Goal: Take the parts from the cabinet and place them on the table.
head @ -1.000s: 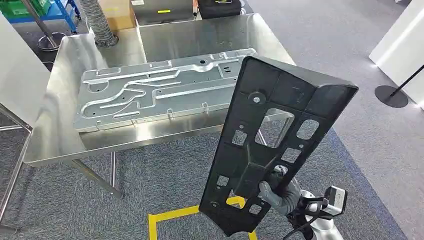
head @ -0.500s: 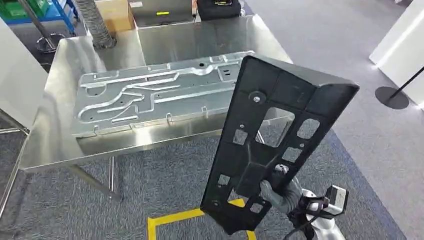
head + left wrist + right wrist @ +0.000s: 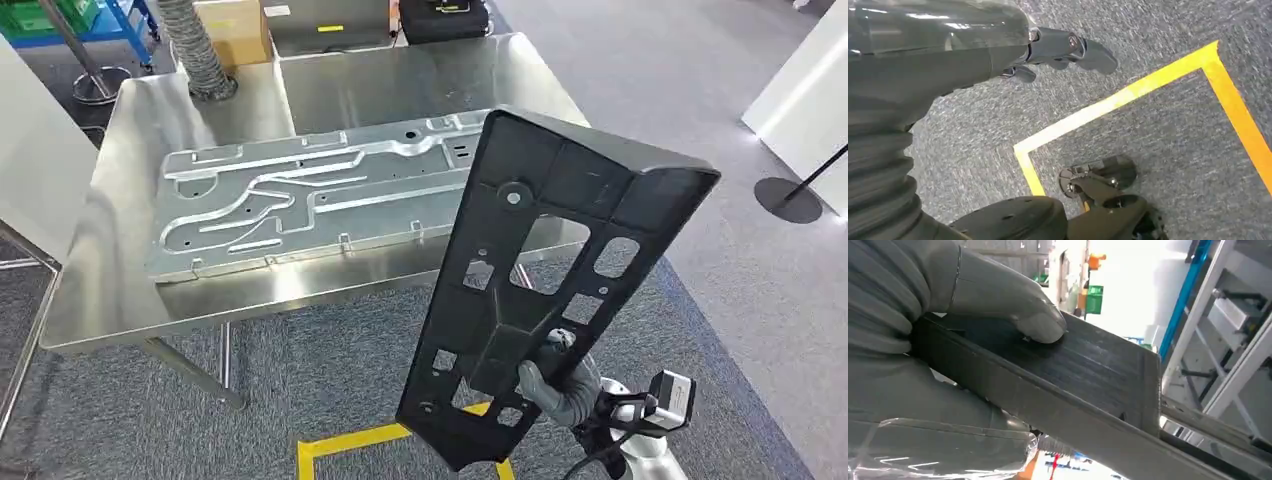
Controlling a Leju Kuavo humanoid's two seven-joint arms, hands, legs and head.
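At four o'clock in my head view, my right hand [image 3: 556, 385] grasps the black panel [image 3: 545, 270] near its lower end, upright before the steel table [image 3: 110, 290]. Risk: top-heavy, it may pivot, or strike the metal plate [image 3: 300, 205] at ten o'clock. My left hand [image 3: 1058, 50] hangs empty, fingers apart.

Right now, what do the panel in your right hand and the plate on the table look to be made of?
Black panel: likely moulded plastic, matte, with ribs and cut-outs. Stamped plate: sheet metal, dull silver, with pressed grooves. Table: looks like brushed stainless steel, reflective.
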